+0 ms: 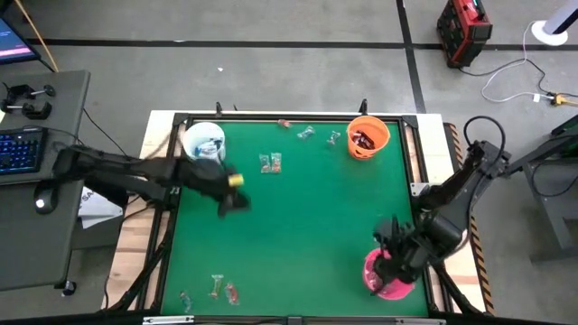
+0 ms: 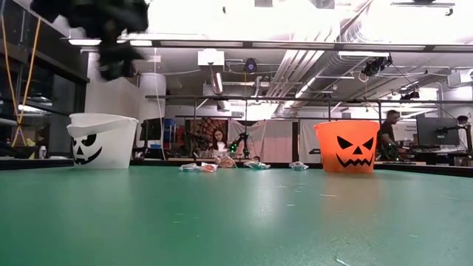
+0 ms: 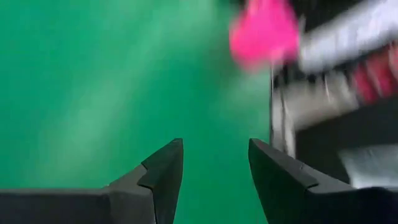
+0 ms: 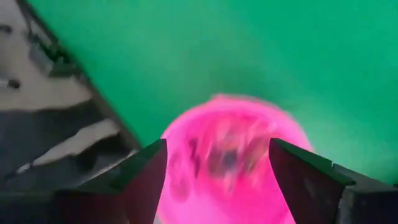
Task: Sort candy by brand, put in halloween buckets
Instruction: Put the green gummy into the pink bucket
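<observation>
Three halloween buckets stand on the green table: a white bucket (image 1: 204,143) at the far left, an orange bucket (image 1: 368,136) at the far right with dark candy in it, and a pink bucket (image 1: 394,287) at the near right. Loose candy lies near the far edge (image 1: 270,163) and at the near left (image 1: 217,287). My right gripper (image 4: 217,168) hangs open above the pink bucket (image 4: 230,155), which has candy inside. My left gripper (image 1: 237,200) is open and empty above the table, beside the white bucket.
More candy lies between the two far buckets (image 1: 307,133). A black frame (image 1: 271,117) runs round the table. The middle of the green mat (image 1: 307,226) is bare. People sit in the room beyond the table's far edge (image 2: 219,140).
</observation>
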`<state>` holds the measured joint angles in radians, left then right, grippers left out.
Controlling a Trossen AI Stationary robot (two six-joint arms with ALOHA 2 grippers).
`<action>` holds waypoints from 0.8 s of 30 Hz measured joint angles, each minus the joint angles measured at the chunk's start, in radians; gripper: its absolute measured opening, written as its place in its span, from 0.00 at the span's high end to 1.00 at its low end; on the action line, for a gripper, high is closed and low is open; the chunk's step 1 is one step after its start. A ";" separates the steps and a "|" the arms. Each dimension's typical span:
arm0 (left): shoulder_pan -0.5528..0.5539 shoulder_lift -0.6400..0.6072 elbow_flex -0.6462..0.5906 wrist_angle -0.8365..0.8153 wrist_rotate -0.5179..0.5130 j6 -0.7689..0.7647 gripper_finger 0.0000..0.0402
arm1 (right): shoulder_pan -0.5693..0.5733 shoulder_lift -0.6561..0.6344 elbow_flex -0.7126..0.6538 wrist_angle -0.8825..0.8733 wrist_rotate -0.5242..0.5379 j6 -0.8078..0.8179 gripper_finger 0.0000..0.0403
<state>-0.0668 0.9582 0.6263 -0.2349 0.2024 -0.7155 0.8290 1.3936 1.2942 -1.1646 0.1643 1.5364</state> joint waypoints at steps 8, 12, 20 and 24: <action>-0.528 0.182 0.003 -0.066 0.033 -0.436 0.58 | -0.123 -0.013 0.000 -0.016 0.043 -0.263 0.32; -0.720 0.279 0.003 -0.014 -0.059 -0.829 0.58 | -0.171 -0.013 0.000 -0.016 0.043 -0.348 0.32; -0.808 0.433 0.002 0.074 -0.216 -1.203 0.58 | -0.221 -0.013 0.000 -0.020 0.043 -0.436 0.32; -0.808 0.491 0.009 0.073 -0.139 -1.269 0.58 | -0.230 -0.013 0.000 -0.026 0.031 -0.464 0.32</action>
<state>-0.8745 1.4490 0.6357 -0.1622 0.0636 -1.9846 0.5995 1.3804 1.2942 -1.1904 0.1956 1.0720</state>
